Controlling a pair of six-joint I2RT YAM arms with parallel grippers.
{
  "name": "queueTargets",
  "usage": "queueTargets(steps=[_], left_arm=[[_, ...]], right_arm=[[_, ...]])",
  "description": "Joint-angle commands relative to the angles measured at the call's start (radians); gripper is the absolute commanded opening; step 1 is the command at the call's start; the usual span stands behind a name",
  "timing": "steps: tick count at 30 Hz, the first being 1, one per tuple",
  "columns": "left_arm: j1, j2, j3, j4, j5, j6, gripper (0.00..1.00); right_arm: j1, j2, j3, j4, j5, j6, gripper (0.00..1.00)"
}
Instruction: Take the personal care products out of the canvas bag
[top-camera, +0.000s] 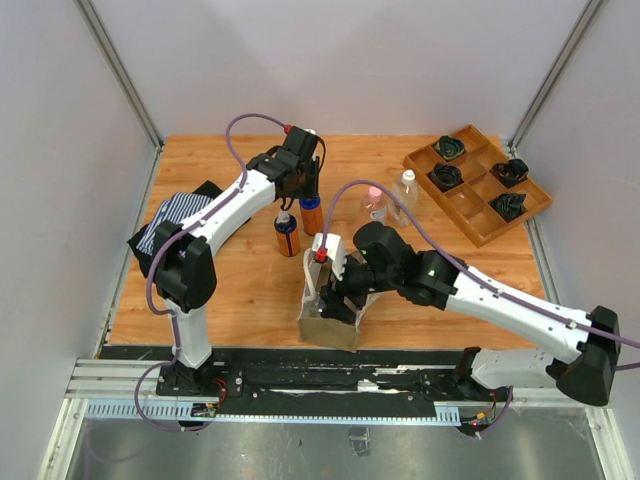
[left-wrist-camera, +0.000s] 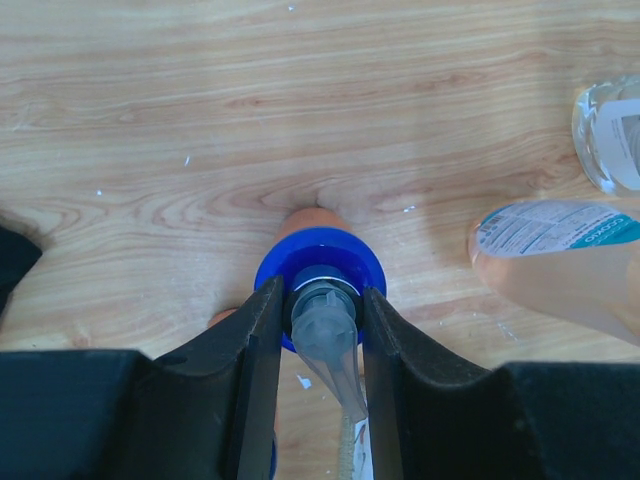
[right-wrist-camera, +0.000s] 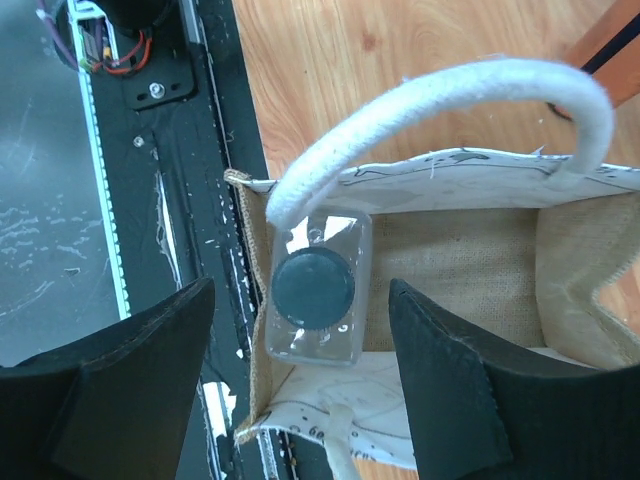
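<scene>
My left gripper is shut on the grey pump top of an orange-brown bottle with a blue cap, which stands on the table. A second orange-brown bottle stands beside it. Two clear bottles, one with a pink cap and one with a white cap, stand to the right. My right gripper is open above the mouth of the canvas bag. Inside the bag a clear bottle with a dark cap stands against the wall under a white handle.
A wooden compartment tray with dark coiled bundles sits at the far right. Folded black and blue-striped clothing lies at the left. A black rail runs along the near edge, close to the bag.
</scene>
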Motion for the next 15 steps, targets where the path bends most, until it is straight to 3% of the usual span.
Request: queueTargets(steps=[1, 11, 15], left_arm=[[0.011, 0.009, 0.007, 0.048, 0.045, -0.014, 0.27], [0.024, -0.017, 0.009, 0.045, 0.060, -0.010, 0.56], [0.024, -0.030, 0.005, 0.046, 0.067, -0.008, 0.60]], right_arm=[[0.042, 0.056, -0.015, 0.018, 0.045, -0.017, 0.71], [0.051, 0.129, -0.023, 0.045, 0.121, -0.020, 0.69], [0.052, 0.153, -0.020, 0.062, 0.128, -0.014, 0.65]])
